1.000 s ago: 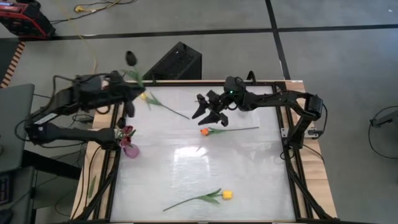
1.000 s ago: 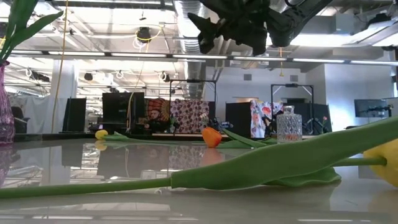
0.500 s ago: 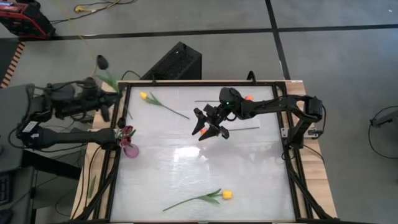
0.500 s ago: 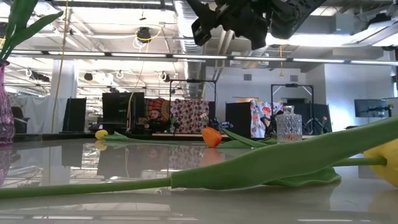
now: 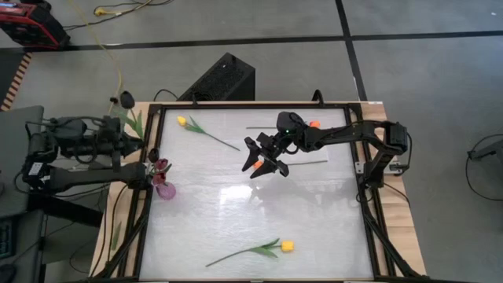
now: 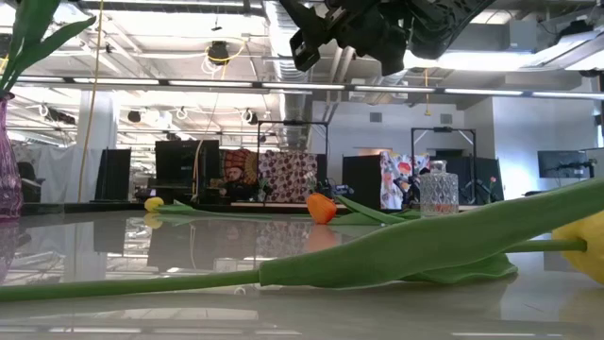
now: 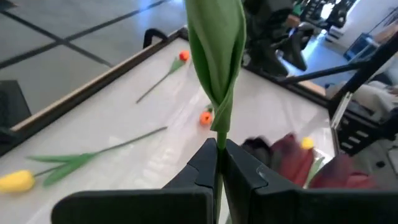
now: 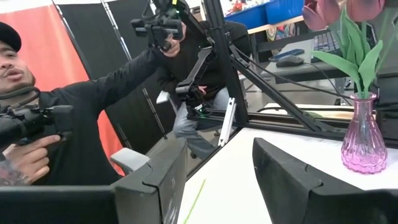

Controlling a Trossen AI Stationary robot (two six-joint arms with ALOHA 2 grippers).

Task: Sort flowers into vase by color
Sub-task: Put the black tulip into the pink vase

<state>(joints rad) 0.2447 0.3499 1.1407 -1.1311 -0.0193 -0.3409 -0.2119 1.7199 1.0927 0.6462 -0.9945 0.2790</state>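
Dark maroon tulip (image 5: 126, 100) juts off the table's left edge, its thin green stem pinched in the left gripper (image 7: 217, 163). Glossy white table (image 5: 314, 212) carries a yellow tulip (image 5: 287, 246) near the front and another (image 5: 181, 121) at the back. Pink ribbed glass vase (image 5: 165, 189) holds maroon blooms. Right gripper (image 5: 265, 159) hovers mid-table, fingers spread, empty.

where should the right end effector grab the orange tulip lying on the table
Mid-stem, coming straight down. The orange tulip lies flat with its thin stem running toward the table's right edge, so open fingers can straddle the stem crosswise. The right end effector hovers open above it.
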